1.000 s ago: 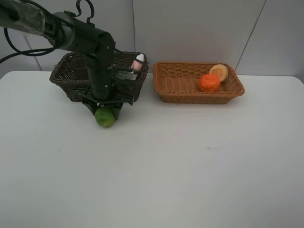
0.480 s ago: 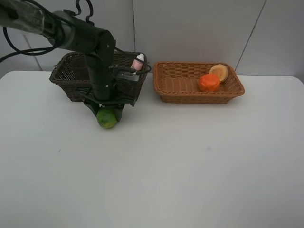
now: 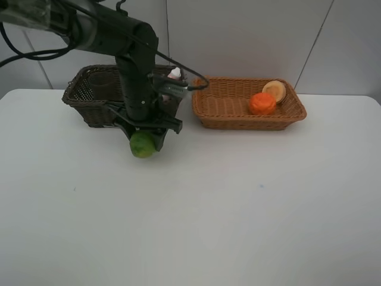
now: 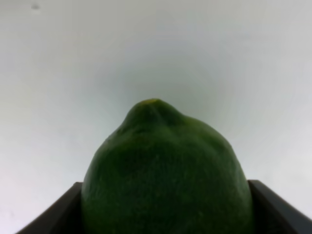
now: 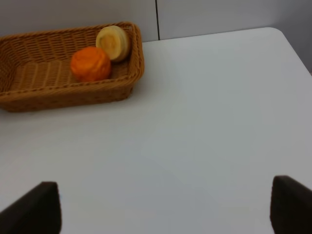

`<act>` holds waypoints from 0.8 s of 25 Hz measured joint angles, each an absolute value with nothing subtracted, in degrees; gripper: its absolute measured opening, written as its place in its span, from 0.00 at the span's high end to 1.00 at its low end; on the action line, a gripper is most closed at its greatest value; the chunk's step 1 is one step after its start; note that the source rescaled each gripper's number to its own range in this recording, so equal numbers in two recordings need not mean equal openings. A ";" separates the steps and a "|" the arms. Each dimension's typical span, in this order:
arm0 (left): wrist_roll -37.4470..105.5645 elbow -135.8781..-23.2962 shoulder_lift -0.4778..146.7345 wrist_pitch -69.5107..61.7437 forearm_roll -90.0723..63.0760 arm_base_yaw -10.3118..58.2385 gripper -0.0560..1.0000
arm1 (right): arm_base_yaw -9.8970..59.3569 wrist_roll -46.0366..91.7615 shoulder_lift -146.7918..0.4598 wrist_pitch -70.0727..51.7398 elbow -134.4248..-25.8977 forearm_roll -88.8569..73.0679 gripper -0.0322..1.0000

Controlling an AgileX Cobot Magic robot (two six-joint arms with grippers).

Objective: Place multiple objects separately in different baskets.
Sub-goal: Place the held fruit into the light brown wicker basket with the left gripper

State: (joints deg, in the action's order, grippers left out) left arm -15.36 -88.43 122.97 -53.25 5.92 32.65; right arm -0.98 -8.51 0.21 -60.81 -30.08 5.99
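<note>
My left gripper (image 3: 144, 140) grasps the green fruit (image 3: 143, 145) above the table (image 3: 238, 208), beside the dark basket (image 3: 89, 95); my right gripper (image 5: 161, 204) stands released.

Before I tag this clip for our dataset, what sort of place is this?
Probably a lab or test bench: a bare white table against plain grey wall panels, two wicker baskets of props, and a cabled black robot arm.
</note>
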 joint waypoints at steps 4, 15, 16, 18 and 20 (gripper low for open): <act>-13.73 -88.43 121.11 -54.37 5.92 35.13 0.22 | -0.98 -8.51 0.21 -60.81 -30.08 5.99 0.05; -12.46 -88.43 114.77 -54.32 5.75 39.53 0.22 | -0.98 -8.51 0.21 -60.81 -30.08 5.99 0.05; -12.46 -88.43 114.21 -53.97 5.69 39.53 0.22 | -0.98 -8.51 0.21 -60.81 -30.08 5.99 0.05; -12.46 -88.43 113.31 -52.38 5.69 39.53 0.22 | -0.98 -8.51 0.21 -60.81 -30.08 5.99 0.05; -12.46 -88.43 112.69 -50.03 5.69 39.53 0.22 | -0.98 -8.51 0.21 -60.81 -30.08 5.99 0.05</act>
State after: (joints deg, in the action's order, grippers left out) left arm -12.46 -88.43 112.69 -50.03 5.69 39.53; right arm -0.98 -8.51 0.21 -60.81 -30.08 5.99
